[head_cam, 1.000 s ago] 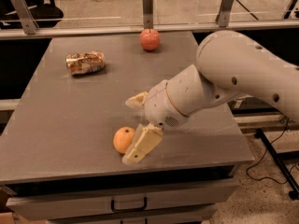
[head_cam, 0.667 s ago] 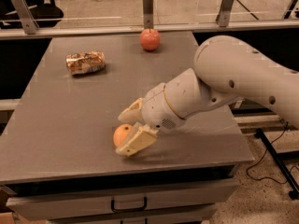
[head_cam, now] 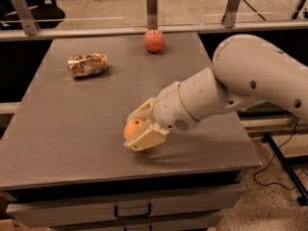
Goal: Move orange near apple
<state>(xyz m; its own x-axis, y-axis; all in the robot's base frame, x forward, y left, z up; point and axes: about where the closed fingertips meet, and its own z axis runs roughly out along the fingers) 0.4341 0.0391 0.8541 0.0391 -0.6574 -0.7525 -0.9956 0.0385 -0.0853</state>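
Note:
The orange (head_cam: 130,129) is near the front of the grey table (head_cam: 72,129), between my gripper's two beige fingers. My gripper (head_cam: 138,127) is shut on the orange, one finger (head_cam: 143,109) behind it and one finger (head_cam: 146,139) in front, holding it at or just above the tabletop. The big white arm reaches in from the right. The apple (head_cam: 154,40), pinkish-red with a short stem, stands at the table's far edge, well beyond the gripper and a little to its right.
A crumpled shiny snack bag (head_cam: 87,64) lies at the back left of the table. A rail with metal posts (head_cam: 152,6) runs behind the far edge. A drawer handle (head_cam: 132,211) shows under the front edge.
My gripper's fingers have closed around the orange. The orange has shifted slightly up and to the right in the view. Apple and bag have not moved.

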